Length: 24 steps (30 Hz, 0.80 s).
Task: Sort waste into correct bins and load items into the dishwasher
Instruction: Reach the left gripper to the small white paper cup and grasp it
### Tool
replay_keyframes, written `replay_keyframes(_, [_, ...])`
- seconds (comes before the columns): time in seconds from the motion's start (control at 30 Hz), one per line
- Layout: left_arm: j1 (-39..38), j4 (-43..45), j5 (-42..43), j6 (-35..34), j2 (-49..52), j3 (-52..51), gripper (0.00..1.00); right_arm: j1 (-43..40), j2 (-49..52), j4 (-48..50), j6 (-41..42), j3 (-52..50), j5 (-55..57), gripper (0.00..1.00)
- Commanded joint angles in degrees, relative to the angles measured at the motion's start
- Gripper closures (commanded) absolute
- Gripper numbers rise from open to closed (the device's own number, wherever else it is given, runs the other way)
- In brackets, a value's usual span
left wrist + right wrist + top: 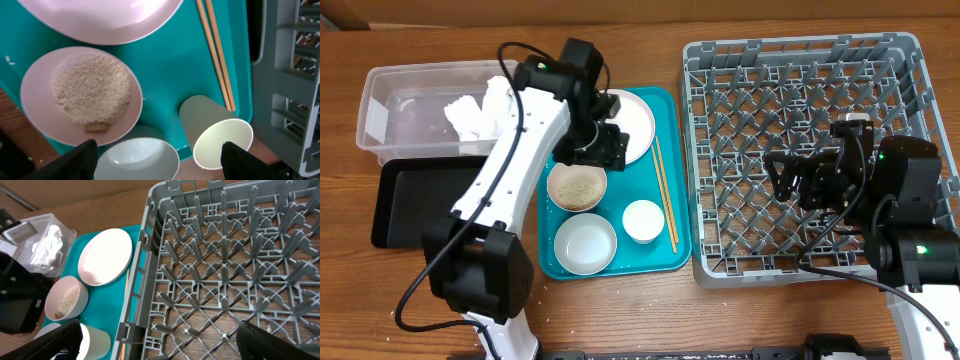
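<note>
1. Your left gripper [598,143] hangs over the far half of the teal tray [672,110], at the near edge of the round white plate [632,122]. In its wrist view the fingers [79,159] stand wide apart with nothing between them.
2. Just below it sits the pinkish-white bowl [35,107], holding a mound of rice grains [90,89].
3. On the near side of that bowl you have the pale grey-blue bowl [585,243], and to its right the small white cup [643,221], standing mouth up.
4. The wooden chopsticks [663,188] lie side by side along the right edge of the teal tray, running near to far.
5. The crumpled paper napkins [478,112] are inside the clear plastic tub [390,95] at the far left. The black tray [410,205] lies just near of it, partly under your left arm.
6. Your right gripper [782,180] is above the grey dish rack [720,70], on the right. Its fingers [56,341] are spread open and hold nothing.
</note>
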Motion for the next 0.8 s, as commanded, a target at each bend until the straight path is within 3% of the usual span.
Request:
replay_keyframes(0.0, [-1.84,1.44,0.22,1.57,0.26,-3.08,0.19,-0.17,-0.11,0.09,0.17,1.25,-0.48,0.00])
replay_keyframes(0.27, [-2.97,6.80,0.11,3.54,0.26,-10.19,0.20,-0.17,-0.11,0.09,0.17,1.25,-0.46,0.00])
replay_keyframes(0.5, [-6.75,4.46,0.28,8.15,0.24,-10.38,0.22,-0.17,-0.11,0.11,0.17,1.25,-0.46,0.00])
replay_keyframes(0.77, [-10.03,6.12,-3.67,5.29,0.37,-12.57,0.23,-0.17,-0.11,0.09,0.17,1.25,-0.48,0.00])
